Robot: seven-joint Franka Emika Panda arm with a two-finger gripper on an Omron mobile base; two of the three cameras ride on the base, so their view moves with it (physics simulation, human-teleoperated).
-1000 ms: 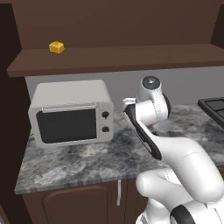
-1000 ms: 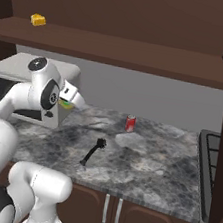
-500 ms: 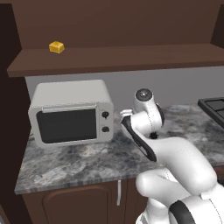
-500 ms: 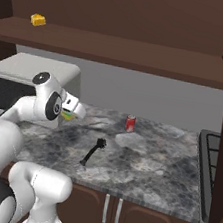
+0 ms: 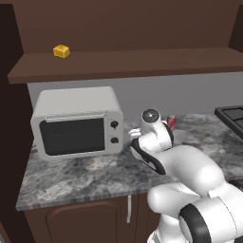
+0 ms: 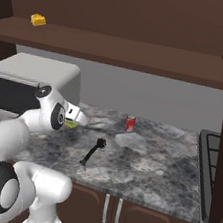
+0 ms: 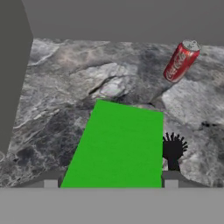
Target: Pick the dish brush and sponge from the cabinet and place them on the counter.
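The green sponge (image 7: 118, 144) sits between my gripper's (image 7: 111, 181) two fingers, and the gripper is shut on it. From the right base view the gripper (image 6: 82, 120) hangs low over the grey counter (image 6: 151, 165) beside the microwave, and the sponge (image 6: 71, 124) peeks out yellow-green beneath it. The black dish brush (image 6: 92, 151) lies on the counter just right of the gripper; its bristle head (image 7: 173, 151) shows past the sponge's edge. Above, the dark brown cabinet shelf (image 5: 133, 64) runs across the wall.
A grey microwave (image 5: 76, 121) stands on the counter close to the gripper's left. A red soda can (image 6: 130, 123) stands further back on the counter. A small yellow block (image 5: 61, 51) rests on the shelf. A stove top (image 5: 232, 116) borders the counter on the right.
The arm has come down from mid-height toward the counter with the sponge in the gripper. The brush and can have stayed put.
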